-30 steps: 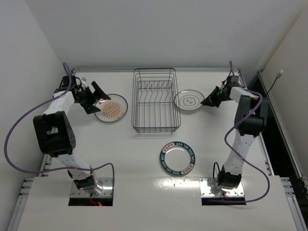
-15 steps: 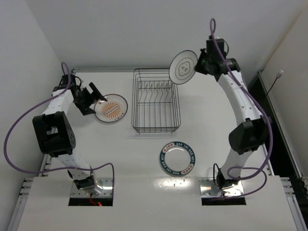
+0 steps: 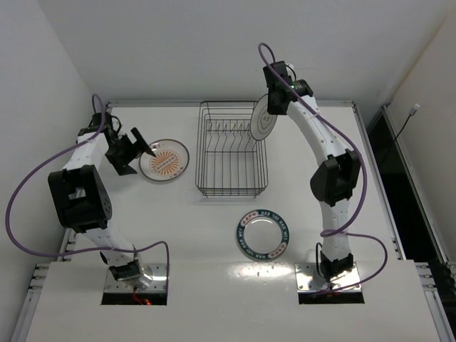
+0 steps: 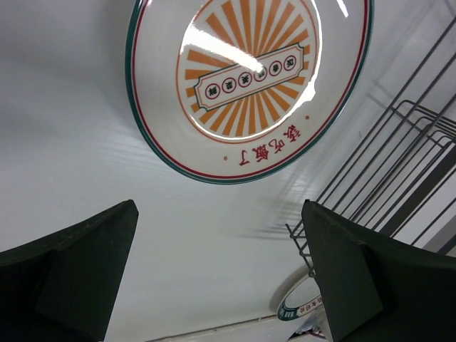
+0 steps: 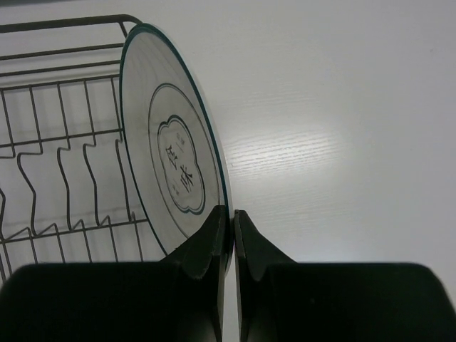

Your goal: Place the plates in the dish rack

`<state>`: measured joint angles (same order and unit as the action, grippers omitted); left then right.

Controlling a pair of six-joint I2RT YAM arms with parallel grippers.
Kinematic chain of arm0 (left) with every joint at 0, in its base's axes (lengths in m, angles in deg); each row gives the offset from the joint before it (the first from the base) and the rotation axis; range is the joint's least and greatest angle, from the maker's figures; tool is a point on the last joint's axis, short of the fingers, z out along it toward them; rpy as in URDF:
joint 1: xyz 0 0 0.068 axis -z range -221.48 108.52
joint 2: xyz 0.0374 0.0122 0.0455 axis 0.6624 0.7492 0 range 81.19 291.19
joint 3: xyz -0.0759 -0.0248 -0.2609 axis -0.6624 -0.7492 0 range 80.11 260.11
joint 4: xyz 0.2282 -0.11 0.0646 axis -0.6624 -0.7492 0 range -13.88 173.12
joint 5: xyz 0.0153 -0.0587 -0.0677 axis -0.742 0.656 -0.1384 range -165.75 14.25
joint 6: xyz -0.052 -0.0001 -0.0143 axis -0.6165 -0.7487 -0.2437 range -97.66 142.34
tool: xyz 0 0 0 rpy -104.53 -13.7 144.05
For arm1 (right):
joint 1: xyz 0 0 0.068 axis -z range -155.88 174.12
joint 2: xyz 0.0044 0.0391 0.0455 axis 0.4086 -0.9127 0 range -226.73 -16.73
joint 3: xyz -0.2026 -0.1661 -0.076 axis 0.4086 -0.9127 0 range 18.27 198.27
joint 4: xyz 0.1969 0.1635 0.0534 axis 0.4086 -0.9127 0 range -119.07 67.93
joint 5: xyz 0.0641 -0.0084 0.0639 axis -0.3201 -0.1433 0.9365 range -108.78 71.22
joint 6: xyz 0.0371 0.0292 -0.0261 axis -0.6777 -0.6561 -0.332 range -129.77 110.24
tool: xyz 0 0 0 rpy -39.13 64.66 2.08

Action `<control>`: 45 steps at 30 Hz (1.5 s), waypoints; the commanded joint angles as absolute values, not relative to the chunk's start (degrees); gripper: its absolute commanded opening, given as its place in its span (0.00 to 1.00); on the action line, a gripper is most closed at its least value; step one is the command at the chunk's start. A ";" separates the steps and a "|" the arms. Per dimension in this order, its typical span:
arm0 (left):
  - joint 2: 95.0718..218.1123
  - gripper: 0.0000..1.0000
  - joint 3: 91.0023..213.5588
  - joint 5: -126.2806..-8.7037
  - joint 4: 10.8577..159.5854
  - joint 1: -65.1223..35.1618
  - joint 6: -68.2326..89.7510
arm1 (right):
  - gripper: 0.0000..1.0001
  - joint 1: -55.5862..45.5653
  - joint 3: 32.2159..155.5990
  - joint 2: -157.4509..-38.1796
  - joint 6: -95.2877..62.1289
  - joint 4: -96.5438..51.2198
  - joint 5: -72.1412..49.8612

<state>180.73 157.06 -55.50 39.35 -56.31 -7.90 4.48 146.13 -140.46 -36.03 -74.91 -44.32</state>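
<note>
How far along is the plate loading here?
Done: nothing; the dish rack holds no plate. In hand: the right gripper pinches the grey-marked plate upright at the rack's right rim. To do: the sunburst plate, flat before the open left gripper, and the teal-rimmed plate, also flat.

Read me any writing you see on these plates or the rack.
Sunburst plate: four red Chinese characters, upside down; the last looks like "了", the rest unsure.
Its banner: six circled characters, too small.
Grey-marked plate in the right end effector: two grey characters, tilted, unreadable.
Teal-rimmed plate: red rim marks, too small.
Rack: none.
</note>
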 commanded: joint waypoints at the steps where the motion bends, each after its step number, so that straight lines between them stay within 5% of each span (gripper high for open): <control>1: 179.54 1.00 157.81 -57.91 37.50 -57.12 -6.84 | 0.00 3.73 148.88 -139.87 -33.41 -75.42 -48.84; 9: 181.20 1.00 157.10 -55.19 39.43 -57.12 -5.79 | 0.00 -0.14 147.82 -143.03 -31.12 -74.01 -48.14; 14: 181.73 0.75 156.58 -52.81 40.75 -57.12 -5.79 | 0.01 -3.12 147.22 -144.70 -32.18 -75.24 -48.14; 20: 184.90 0.61 155.53 -54.57 41.37 -57.12 -5.79 | 0.24 -3.74 147.21 -143.92 -32.70 -75.24 -45.59; 32: 191.47 0.60 152.18 -57.65 47.07 -57.12 -6.84 | 0.34 -2.07 145.28 -130.66 -33.23 -75.25 -38.29; 35: 193.50 0.42 152.71 -57.12 48.31 -57.12 -7.37 | 0.36 -1.03 144.48 -127.23 -33.23 -75.24 -36.89; 36: 194.73 0.23 153.49 -56.42 48.31 -57.12 -7.89 | 0.36 -0.41 144.48 -126.69 -33.23 -75.24 -36.89; 38: 195.52 0.03 154.12 -55.81 48.93 -57.12 -7.90 | 0.38 0.20 144.48 -126.16 -33.23 -76.47 -36.36; 45: 193.43 0.00 159.03 -53.70 48.22 -57.73 -8.60 | 0.47 3.89 135.20 -122.30 -33.23 -73.32 -23.55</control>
<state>194.46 156.40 -51.57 47.72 -56.97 -8.45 2.34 140.73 -122.82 -32.92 -75.52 -32.50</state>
